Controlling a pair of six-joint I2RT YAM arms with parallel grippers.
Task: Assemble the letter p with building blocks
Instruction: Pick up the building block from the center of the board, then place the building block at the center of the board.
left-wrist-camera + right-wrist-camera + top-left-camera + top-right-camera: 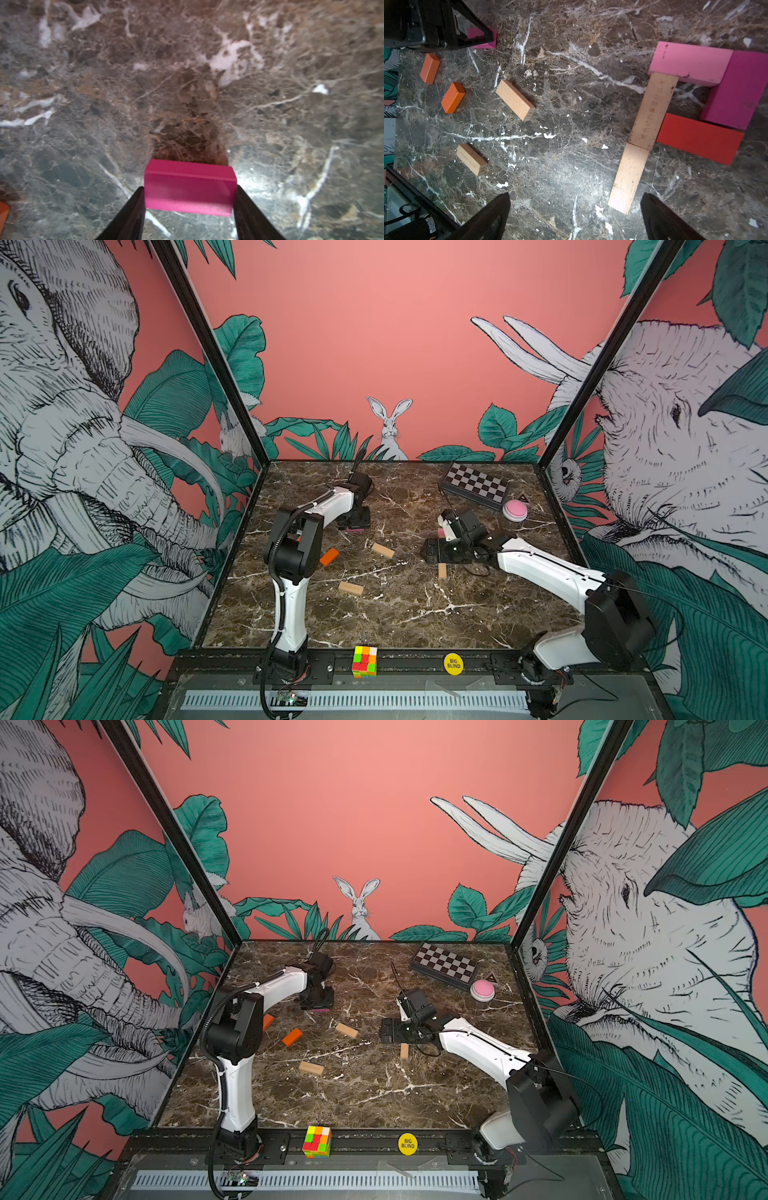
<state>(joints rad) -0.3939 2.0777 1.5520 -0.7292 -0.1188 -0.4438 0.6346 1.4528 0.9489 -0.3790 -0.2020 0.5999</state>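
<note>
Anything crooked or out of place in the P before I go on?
Only minor: in the right wrist view the red block closing the loop slants slightly against the pink block. The tan stem runs straight; nothing toppled.

Yellow disc: "BIG BLIND"; one tan block: "11"; another tan block: "14"

Polished marble-look worktop, glossy under the light. Smooth, matt-painted magenta block and orange blocks. Bare, faintly grainy tan wood planks. Shiny plastic puzzle cube.
</note>
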